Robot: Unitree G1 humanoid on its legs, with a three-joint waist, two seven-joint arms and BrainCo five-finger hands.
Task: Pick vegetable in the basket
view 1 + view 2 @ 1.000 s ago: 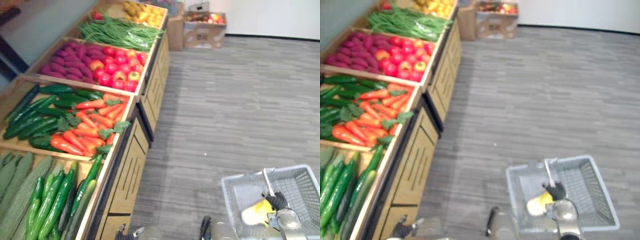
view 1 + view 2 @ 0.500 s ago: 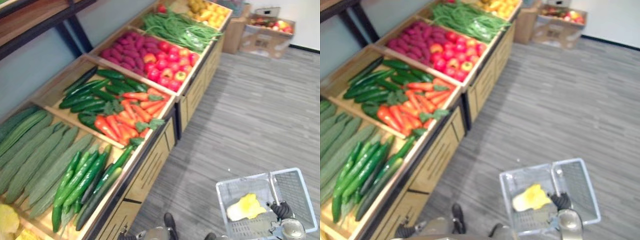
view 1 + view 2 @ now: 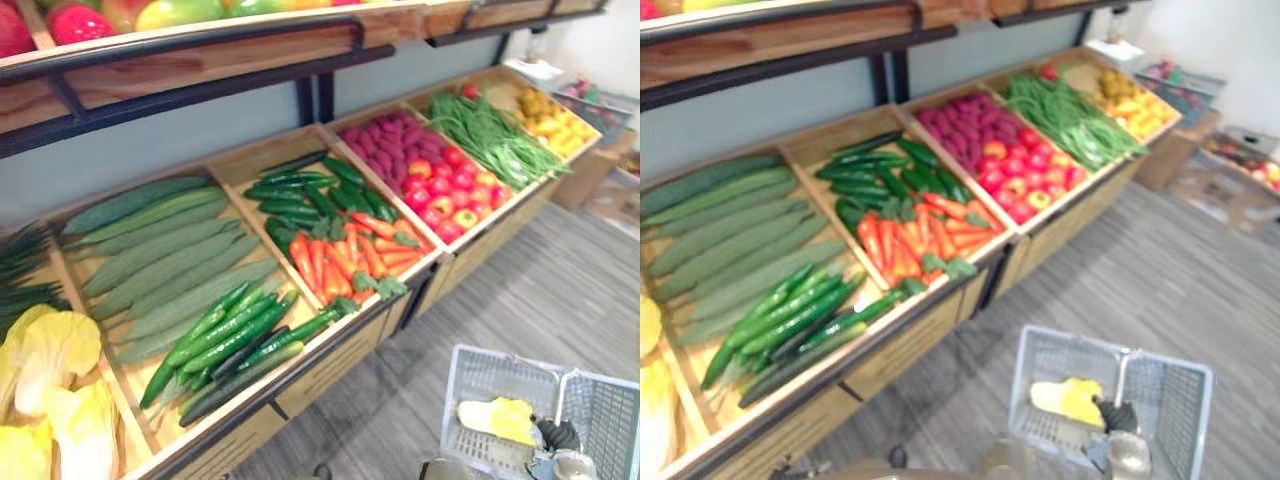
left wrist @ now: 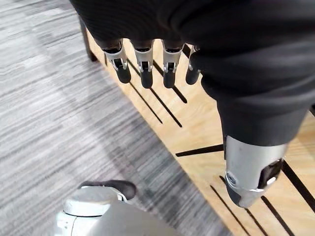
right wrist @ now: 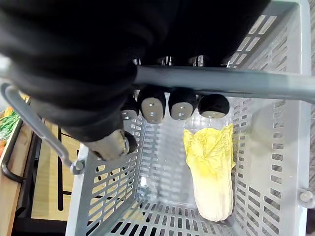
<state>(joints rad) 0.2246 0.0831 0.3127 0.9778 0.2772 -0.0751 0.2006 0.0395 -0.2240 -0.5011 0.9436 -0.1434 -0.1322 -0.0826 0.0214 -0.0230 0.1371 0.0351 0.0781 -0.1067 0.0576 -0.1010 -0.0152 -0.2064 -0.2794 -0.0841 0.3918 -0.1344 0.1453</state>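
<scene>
Wooden produce stand (image 3: 330, 365) is running along the robot's left, with an upper shelf (image 3: 200, 60) of fruit overhanging it and grey plank floor (image 3: 560, 300) to the right.

Bins, from near to far:
- napa cabbages (image 3: 50, 390)
- long pale-green gourds (image 3: 170, 260)
- cucumbers (image 3: 225, 335)
- darker cucumbers (image 3: 300, 190) lying behind carrots (image 3: 340, 255)
- purple sweet potatoes (image 3: 385, 150) sharing a bin with red apples (image 3: 445, 190)
- green beans (image 3: 490, 140)

Grey plastic basket (image 3: 490, 375) is hanging at lower right, clear of the stand front. Right hand (image 5: 151, 105) is gripping its carrying handle (image 5: 221, 81) – fingers curled fully round the bar, dark tips showing beneath it. The bar and those fingers are crossing above the basket's opening; a second handle (image 5: 29, 128) is lying folded down outside one wall.

One napa cabbage (image 5: 211, 172) is lying flat on the basket's floor, beside one long wall. Its long axis is running square to the handle bar – the yellow leafy end is pointing toward the hand and sitting just under the fingertips, the pale stem end pointing away toward the far end wall.

Left hand (image 4: 145, 66) is hanging beside the stand's slatted front panel, fingers straight and relaxed, holding nothing.
</scene>
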